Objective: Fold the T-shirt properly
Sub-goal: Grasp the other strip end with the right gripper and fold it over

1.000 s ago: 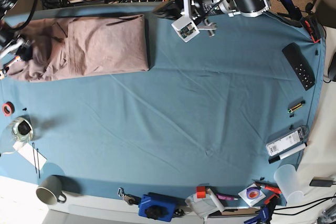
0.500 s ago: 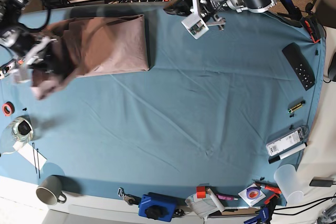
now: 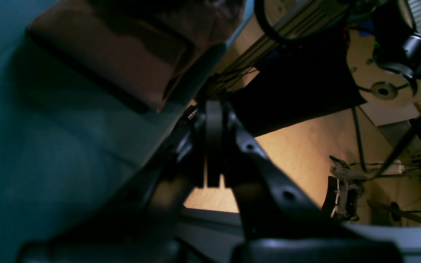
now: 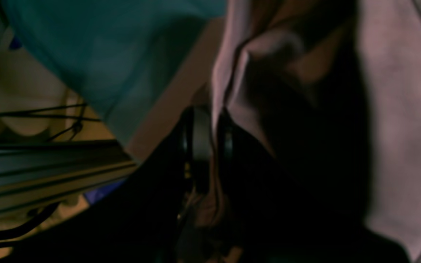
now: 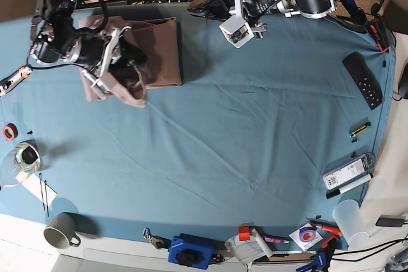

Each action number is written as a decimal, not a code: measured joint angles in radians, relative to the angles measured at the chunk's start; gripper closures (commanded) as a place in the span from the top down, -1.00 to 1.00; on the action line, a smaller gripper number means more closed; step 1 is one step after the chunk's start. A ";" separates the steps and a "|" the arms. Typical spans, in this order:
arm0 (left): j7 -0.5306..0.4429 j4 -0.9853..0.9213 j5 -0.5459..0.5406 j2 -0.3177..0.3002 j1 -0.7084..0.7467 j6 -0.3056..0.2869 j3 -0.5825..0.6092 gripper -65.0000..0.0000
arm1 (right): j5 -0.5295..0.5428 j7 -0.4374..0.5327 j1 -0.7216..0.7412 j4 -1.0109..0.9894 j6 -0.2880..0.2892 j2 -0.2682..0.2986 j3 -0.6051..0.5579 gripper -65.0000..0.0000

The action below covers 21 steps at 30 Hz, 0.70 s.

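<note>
The T-shirt (image 5: 162,52) is a dusty pink bundle at the back left of the teal table cloth (image 5: 242,138). Its right part lies folded flat, while its left part is lifted and bunched. My right gripper (image 5: 124,62) hangs over that bunch, shut on a fold of the T-shirt (image 4: 397,109). In the right wrist view the right gripper (image 4: 210,138) pinches the pink fabric edge. My left gripper (image 5: 199,9) hovers at the table's back edge, just right of the shirt. Seen from the left wrist, the left gripper (image 3: 213,146) is shut on nothing, with the T-shirt (image 3: 122,62) beyond it.
A black remote (image 5: 363,79) lies at the right edge, with a marker and label box (image 5: 347,173) below it. A plastic cup (image 5: 350,221), a blue device (image 5: 190,250) and small tools line the front edge. A mug (image 5: 60,230), a glass jar (image 5: 24,157) and red tape (image 5: 9,132) sit at the left.
My right arm has swung from the far left toward the right, dragging the shirt's left part up and over the folded part. The left arm shifted only slightly.
</note>
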 measured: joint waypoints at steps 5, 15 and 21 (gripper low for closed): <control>-0.003 0.000 0.000 0.000 0.000 -0.008 0.000 -1.00 | -0.053 -0.003 0.048 0.000 0.000 -0.045 -0.023 -1.00; -0.021 0.000 0.001 0.000 0.024 0.001 -0.006 -1.00 | -0.052 0.000 0.076 0.000 0.000 -0.132 -0.045 -0.71; -0.023 0.000 0.002 0.000 0.027 0.003 -0.006 -1.00 | 0.304 -0.002 0.075 0.011 -0.001 -0.132 -0.056 -0.71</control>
